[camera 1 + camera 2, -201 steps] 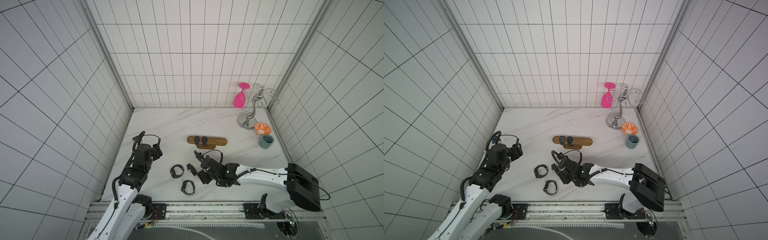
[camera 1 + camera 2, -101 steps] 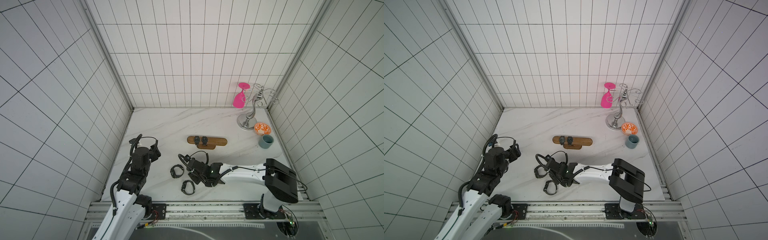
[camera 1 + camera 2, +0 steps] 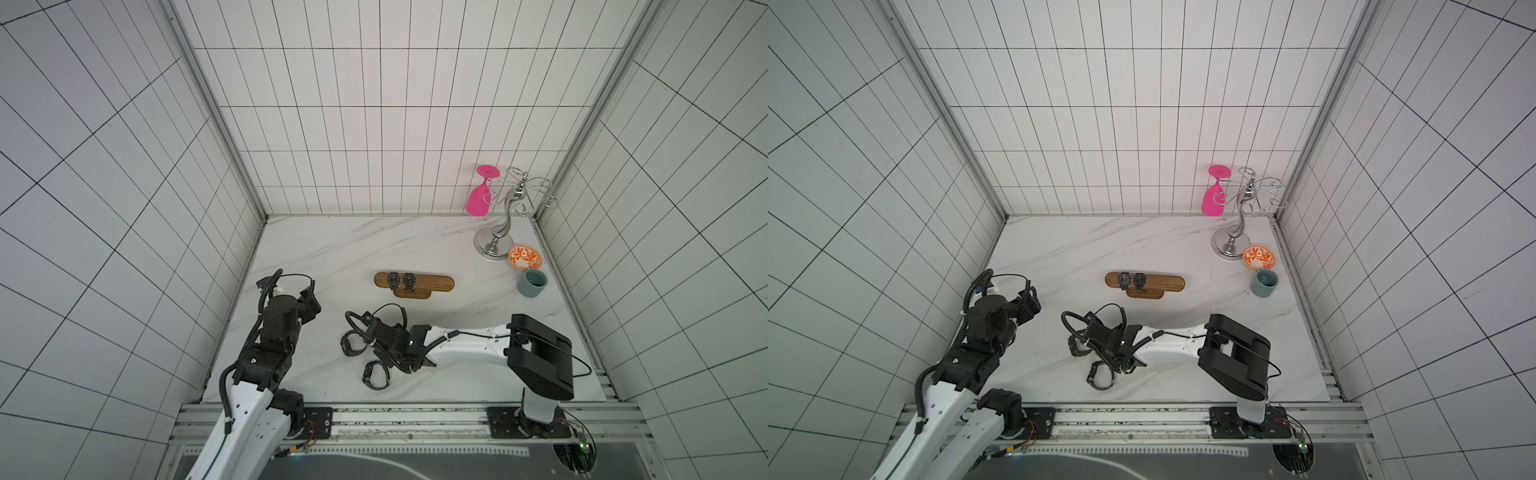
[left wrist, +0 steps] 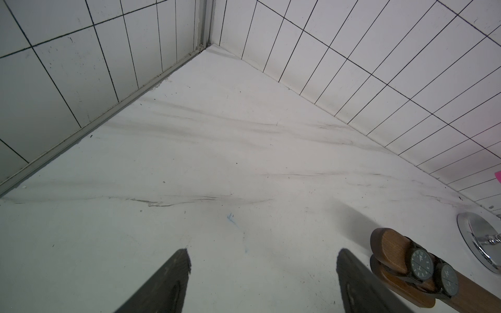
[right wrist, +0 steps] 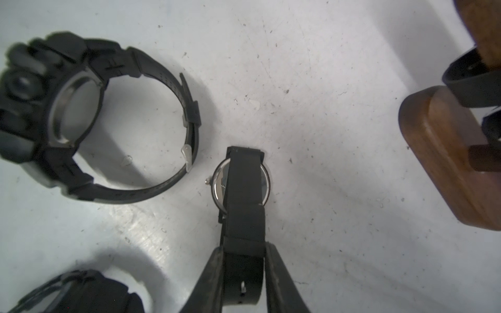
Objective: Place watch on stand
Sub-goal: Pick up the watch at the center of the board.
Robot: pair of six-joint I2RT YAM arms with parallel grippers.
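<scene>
Two watches (image 3: 393, 279) already sat on the stand (image 3: 432, 282). My right gripper (image 5: 244, 250) was clamped on the strap of a slim watch (image 5: 241, 184) lying near the bench (image 3: 332, 249) front edge, apparently not yet lifted. My left gripper (image 4: 263, 261) gaped empty. Two chunky watches (image 3: 352, 345) remained beside it.

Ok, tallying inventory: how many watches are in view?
5: two watches on the stand, two chunky ones on the table, one slim watch between the right gripper's fingers. More may hide beneath that arm.
</scene>
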